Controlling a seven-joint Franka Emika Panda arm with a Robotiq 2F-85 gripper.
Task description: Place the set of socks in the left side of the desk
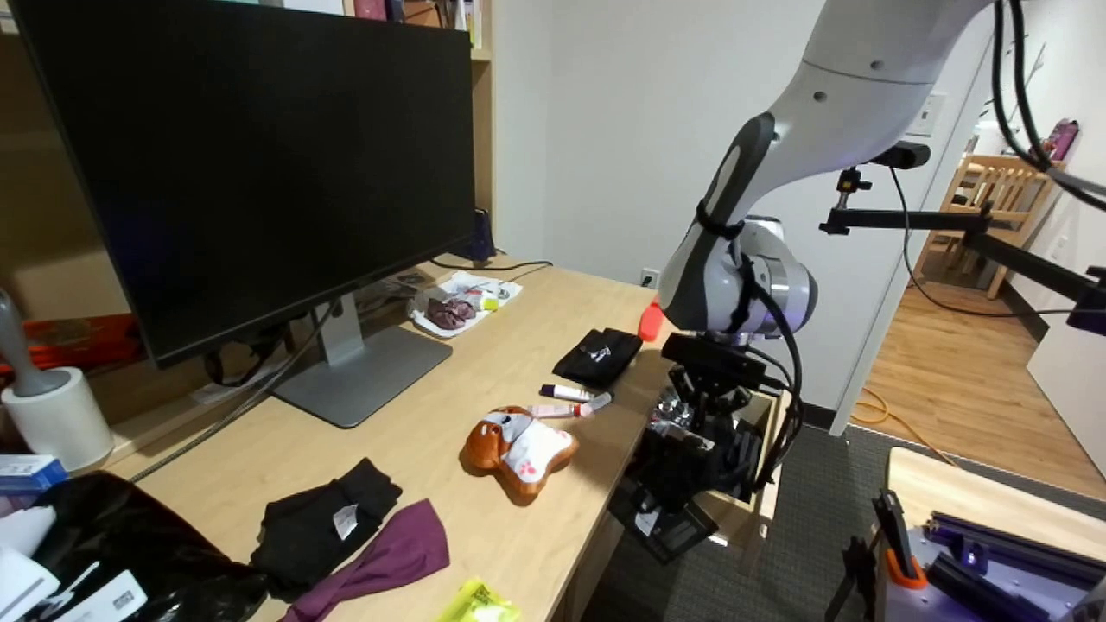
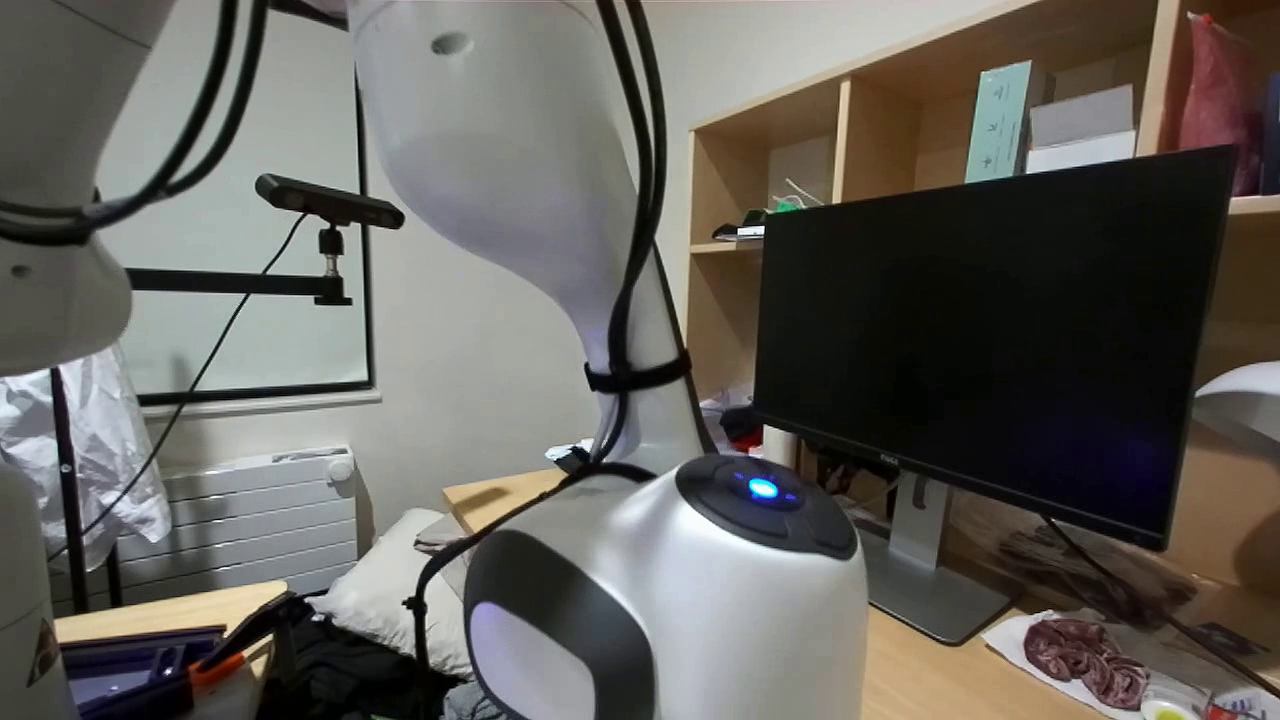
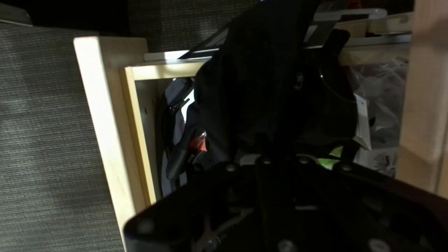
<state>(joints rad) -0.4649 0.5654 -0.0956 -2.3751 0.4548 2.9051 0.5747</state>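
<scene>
The set of socks (image 3: 245,87) is a large dark bundle of black fabric in the wrist view. A white label (image 3: 362,120) shows at its side. In an exterior view black fabric (image 1: 670,462) with white labels hangs at the drawer, partly over its side. My gripper (image 3: 284,154) is down at the open drawer (image 3: 112,115), its jaws close together on the black fabric; the fingertips are very dark. The gripper also shows in an exterior view (image 1: 713,419). The desk (image 1: 471,371) is light wood and bears a black monitor (image 1: 259,164).
A dog-shaped toy (image 1: 523,449), markers (image 1: 566,393), a black pouch (image 1: 599,357) and a red item (image 1: 651,321) lie on the desk. Further along lie a black tagged cloth (image 1: 328,523), a purple cloth (image 1: 389,561) and a black plastic bag (image 1: 138,544). The desk edge overhangs beside the drawer.
</scene>
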